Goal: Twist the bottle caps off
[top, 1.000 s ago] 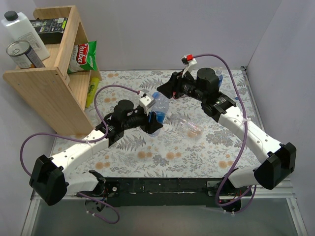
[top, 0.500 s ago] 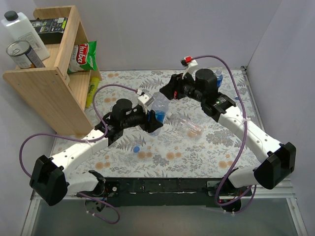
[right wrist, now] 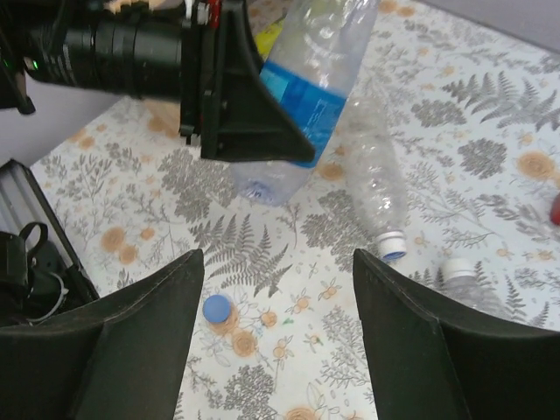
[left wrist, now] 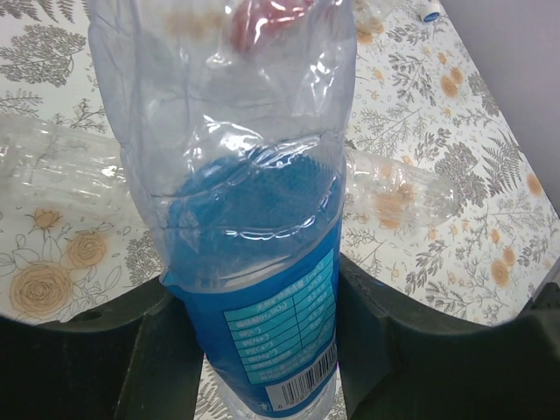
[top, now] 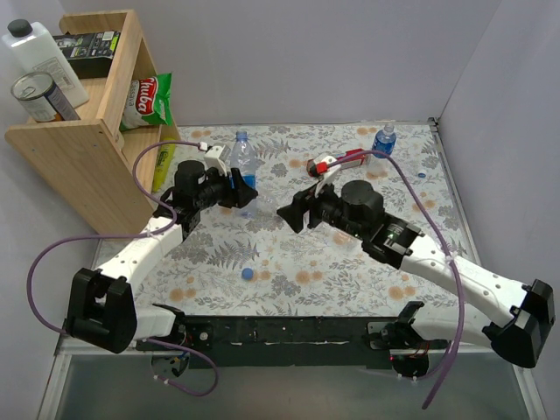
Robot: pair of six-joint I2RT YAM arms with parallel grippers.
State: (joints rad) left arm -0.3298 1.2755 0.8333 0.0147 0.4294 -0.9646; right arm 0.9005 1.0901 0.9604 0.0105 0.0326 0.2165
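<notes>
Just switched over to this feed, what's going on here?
The left gripper is shut on a blue-labelled bottle, holding it roughly upright. The right gripper is open and empty beside it. A loose blue cap lies on the table nearer the bases, a clear bottle lies flat nearby, and another bottle stands at the far right.

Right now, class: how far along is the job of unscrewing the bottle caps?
Done: one small round blue plastic cap lies loose on the floral table. In hand: the left gripper is shut on a clear crinkly blue-labelled bottle; the right gripper is open, empty. Left: the small upright bottle at the far edge looks capped.
</notes>
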